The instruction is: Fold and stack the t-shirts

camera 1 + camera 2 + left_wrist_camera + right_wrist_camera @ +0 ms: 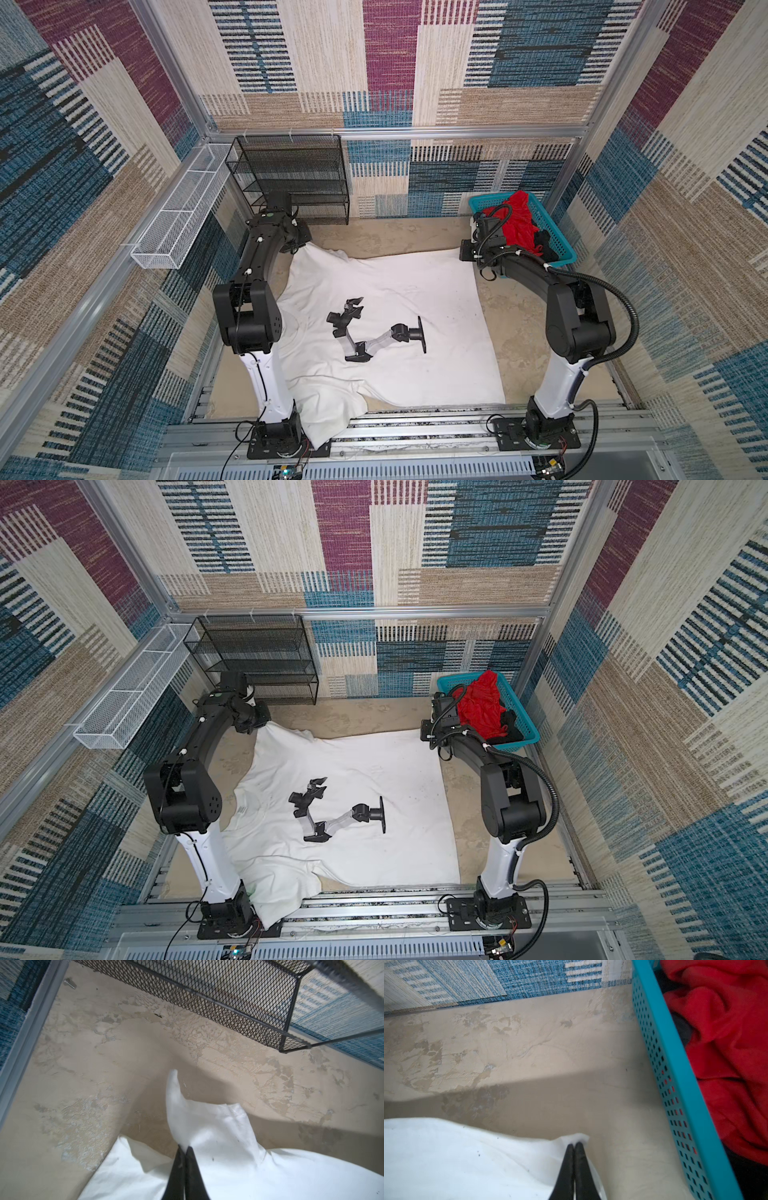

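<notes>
Here the white shirt (415, 286), printed with a black-and-grey robot arm, lies spread nearly flat on the table (374, 237), rumpled along its near left side. The left gripper (185, 1148) is clamped on its far left corner. The right gripper (574, 1144) pinches its far right corner, beside the basket (675, 1076) that holds the crumpled red shirt (726, 1043) and black shirt (545, 245).
</notes>
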Motion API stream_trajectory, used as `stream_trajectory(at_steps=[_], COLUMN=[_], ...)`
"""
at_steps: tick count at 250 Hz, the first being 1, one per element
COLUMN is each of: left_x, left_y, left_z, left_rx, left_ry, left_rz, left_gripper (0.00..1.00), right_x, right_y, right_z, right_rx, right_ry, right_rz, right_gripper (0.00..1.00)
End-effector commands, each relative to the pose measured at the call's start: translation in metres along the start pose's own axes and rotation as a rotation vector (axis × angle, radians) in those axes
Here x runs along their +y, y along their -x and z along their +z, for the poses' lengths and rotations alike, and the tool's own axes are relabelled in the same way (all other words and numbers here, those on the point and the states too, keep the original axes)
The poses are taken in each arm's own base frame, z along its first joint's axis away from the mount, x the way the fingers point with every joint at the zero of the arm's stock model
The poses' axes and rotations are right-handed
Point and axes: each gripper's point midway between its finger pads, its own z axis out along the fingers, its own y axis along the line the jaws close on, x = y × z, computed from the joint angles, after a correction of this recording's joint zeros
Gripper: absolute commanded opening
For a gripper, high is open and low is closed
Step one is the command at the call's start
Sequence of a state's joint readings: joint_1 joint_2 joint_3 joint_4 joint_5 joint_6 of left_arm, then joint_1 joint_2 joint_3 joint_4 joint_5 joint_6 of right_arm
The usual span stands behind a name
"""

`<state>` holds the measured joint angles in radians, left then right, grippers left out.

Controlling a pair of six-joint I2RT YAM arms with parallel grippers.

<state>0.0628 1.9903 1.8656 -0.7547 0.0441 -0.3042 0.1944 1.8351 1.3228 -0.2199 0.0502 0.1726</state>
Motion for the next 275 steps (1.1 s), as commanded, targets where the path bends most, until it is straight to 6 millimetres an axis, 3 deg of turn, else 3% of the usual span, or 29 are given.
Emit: stream_trajectory(at_steps=[1, 70, 216, 275], left_x=[0.013, 0.022, 0.061, 0.072], left_y=[-0.002, -0.028, -0.124, -0.154], left_z=[-0.013, -0.031, -0.058, -0.066], left_rx=[-0.014, -0.017, 0.047, 0.06], left_ry=[0.035, 0.012, 0.094, 0.116], left_rz=[-0.033, -0.069, -0.196, -0.223], left_gripper=[0.0, 0.0, 0.0, 0.0], right_x=[-0.006, -0.01, -0.029, -0.034], right_y=[0.018, 0.009, -0.064, -0.092], right_z=[-0.018, -0.048, -0.076, -0.085], right_rx=[-0.079, -0.108, -0.036, 0.004], right_ry=[-0.026, -0.027, -0.049, -0.054], right_rz=[-0.007, -0.005, 0.055, 0.082], right_gripper=[0.0, 0.0, 0.0, 0.0])
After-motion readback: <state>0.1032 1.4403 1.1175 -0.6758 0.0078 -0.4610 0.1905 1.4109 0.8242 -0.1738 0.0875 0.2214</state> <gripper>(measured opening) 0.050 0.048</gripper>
